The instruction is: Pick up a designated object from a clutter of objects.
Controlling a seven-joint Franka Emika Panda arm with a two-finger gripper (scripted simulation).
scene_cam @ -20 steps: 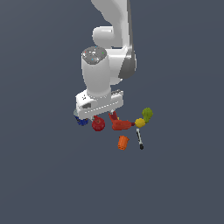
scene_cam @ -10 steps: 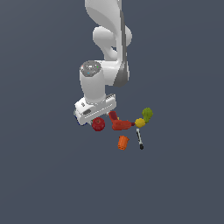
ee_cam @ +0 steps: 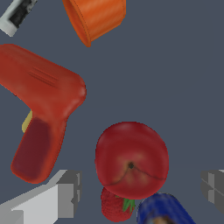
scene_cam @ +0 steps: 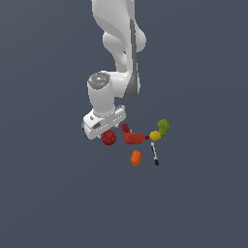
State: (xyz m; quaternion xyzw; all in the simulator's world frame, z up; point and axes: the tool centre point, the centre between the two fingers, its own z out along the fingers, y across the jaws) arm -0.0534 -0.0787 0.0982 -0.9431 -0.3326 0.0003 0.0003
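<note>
One glossy red apple lies between the spread fingers of the gripper, hemmed by a strawberry and blue can — likely light, rigid and slippery, best pinched across its widest girth, beside the orange-red tool.

Flat, even simulator light, no cast shadows; soft sheen on the apple; coarse, slightly pixelated renders.

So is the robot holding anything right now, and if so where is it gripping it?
Nothing is held. In the wrist view the gripper has its jaws spread wide, with the red apple between them and gaps on both sides.
</note>
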